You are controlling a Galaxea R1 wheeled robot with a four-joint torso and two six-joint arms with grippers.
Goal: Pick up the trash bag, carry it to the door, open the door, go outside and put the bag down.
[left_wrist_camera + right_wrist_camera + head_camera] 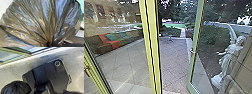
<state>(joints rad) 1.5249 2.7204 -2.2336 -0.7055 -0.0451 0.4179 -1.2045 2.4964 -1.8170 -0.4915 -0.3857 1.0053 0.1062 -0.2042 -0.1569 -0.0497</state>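
One glass door (pixel 192 72) is standing open onto the paved yard (pixel 174 60), and the trash bag (pixel 43 22) is hanging at the left gripper (pixel 48 44), its plastic fanning out from a tight gather where the grip appears to be pinching it. The right gripper's state? I'm not able to tell. Down by the dark base (pixel 55 74), a creased dark bulge (pixel 15 87) is showing, and I'm reading it as probably the same bag.

So what could be going wrong from here? The gap between the yellow-green post (pixel 150 45) and the door is looking tight for a wide robot, so drifting sideways could be scraping an arm or the bag along a frame. That door handle (pixel 192 51) is sticking out, just waiting to be snagging loose plastic and tearing it. The door could be swinging back too, if nothing is holding it, and bumping the load. All the weight is seemingly pulling on that one gather, so a jolt at the threshold could be working it loose, while a swinging bag could be rubbing against the base.

Brands and labels? Nothing legible is turning up: no logo or lettering is reading clearly on the bag, the door or the base.
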